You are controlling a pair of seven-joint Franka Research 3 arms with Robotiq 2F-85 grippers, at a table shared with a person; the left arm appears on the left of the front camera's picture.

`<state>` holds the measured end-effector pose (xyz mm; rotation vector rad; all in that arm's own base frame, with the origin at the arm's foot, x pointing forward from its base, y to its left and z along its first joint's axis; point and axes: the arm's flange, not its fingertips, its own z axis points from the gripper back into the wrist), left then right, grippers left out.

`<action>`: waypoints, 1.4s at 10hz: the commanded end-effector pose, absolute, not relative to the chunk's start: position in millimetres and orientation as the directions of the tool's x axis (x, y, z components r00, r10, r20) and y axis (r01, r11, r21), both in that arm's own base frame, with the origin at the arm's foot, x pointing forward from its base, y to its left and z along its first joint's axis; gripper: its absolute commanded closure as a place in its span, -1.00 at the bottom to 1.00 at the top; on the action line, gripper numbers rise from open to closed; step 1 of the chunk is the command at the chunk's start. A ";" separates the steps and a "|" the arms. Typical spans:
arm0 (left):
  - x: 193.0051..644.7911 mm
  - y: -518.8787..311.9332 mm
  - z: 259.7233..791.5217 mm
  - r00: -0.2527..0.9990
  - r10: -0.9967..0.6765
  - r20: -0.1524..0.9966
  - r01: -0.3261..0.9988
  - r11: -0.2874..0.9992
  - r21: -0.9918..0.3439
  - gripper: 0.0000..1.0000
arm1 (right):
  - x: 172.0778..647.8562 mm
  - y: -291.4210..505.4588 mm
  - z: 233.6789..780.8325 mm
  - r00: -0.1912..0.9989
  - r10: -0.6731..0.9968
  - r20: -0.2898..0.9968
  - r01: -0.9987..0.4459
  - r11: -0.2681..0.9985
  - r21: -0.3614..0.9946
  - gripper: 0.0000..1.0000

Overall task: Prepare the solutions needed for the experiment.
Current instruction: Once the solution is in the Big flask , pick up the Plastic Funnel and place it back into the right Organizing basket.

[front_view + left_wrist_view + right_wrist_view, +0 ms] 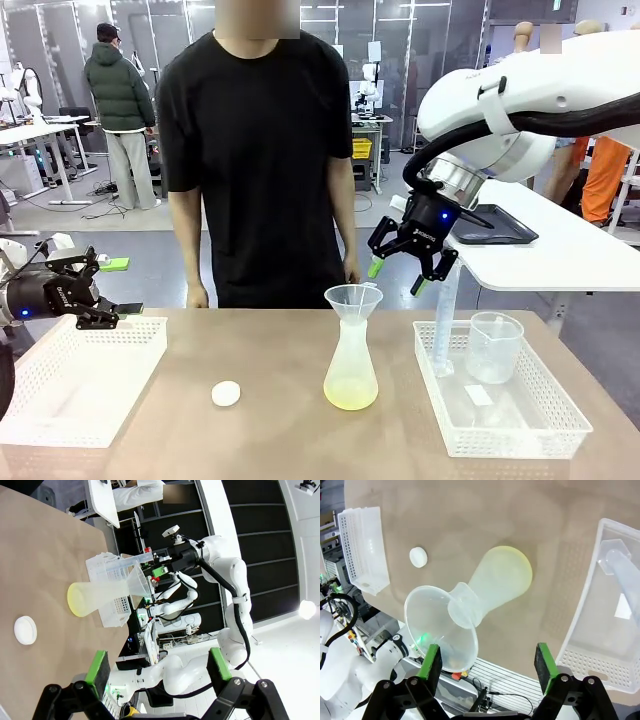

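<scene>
**Both grippers wide and empty, yellow-green liquid in the flask**

Here's the brown table [280,350], and a person [258,150] in a black T-shirt stands at its far side, arms down, hands by the table edge.

The right gripper [398,275] hangs in the air above the table, just up and to the right of the funnel. Its fingers are spread apart with nothing between them. The left gripper [118,290] hovers high at the far edge of the left basket [100,330]. It too is released and carries nothing.

Over on the right, a second white basket [520,440] holds a tall clear measuring cylinder [445,320], standing upright in its far left corner, and a clear beaker [494,347] beside it.

At the table's centre stands a cloudy plastic flask [351,365], upright, with a clear funnel [353,298] seated in its neck. Left of the flask, apart from it, lies a small round white cap [226,393].

The solution [350,398] is a shallow pale yellow-green layer at the bottom of the flask.
</scene>
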<state>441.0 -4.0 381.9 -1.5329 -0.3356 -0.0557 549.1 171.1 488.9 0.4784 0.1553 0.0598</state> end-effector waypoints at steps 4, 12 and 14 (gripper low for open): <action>441.2 -4.3 382.5 0.952 0.176 0.249 0.244 0.051 -0.968 -1.00 | 546.1 191.0 480.5 0.985 0.053 -0.167 0.034 0.878 0.477 -0.87; 441.2 -4.3 382.5 0.952 0.176 0.249 0.244 0.051 -0.968 -1.00 | 541.0 187.7 450.9 0.977 -0.012 -0.211 0.123 0.842 0.525 -0.87; 441.2 -4.3 382.5 0.952 0.176 0.249 0.244 0.051 -0.968 -1.00 | 538.4 185.5 450.7 0.980 -0.031 -0.199 0.135 0.834 0.535 -0.56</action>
